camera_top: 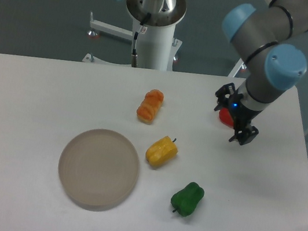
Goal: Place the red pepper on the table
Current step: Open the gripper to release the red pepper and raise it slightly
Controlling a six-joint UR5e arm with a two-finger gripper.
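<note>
The round grey-beige plate (98, 169) lies at about eight o'clock from the middle of the white table (27, 101), flat and with nothing on it. At two o'clock from the plate, just off its rim, rests the yellow pepper (162, 151), its dark stem pointing up and to the right. At twelve o'clock from the yellow pepper, apart from it, sits the orange pepper (151, 105). At five o'clock from the yellow pepper lies the green pepper (188, 198), stem toward the lower left. Behind the table's far edge stands a white robot base column (154, 30).

Toward the right end of the table, at roughly three o'clock from the orange pepper, the red pepper (225, 115) rests on the tabletop, mostly hidden behind the arm's wrist so that only a red sliver shows. The gripper (234, 118) hangs in front of it, its two dark fingers (244, 134) spread apart, one at ten o'clock and the other at four o'clock of the wrist. The fingers are not closed on the pepper.
</note>
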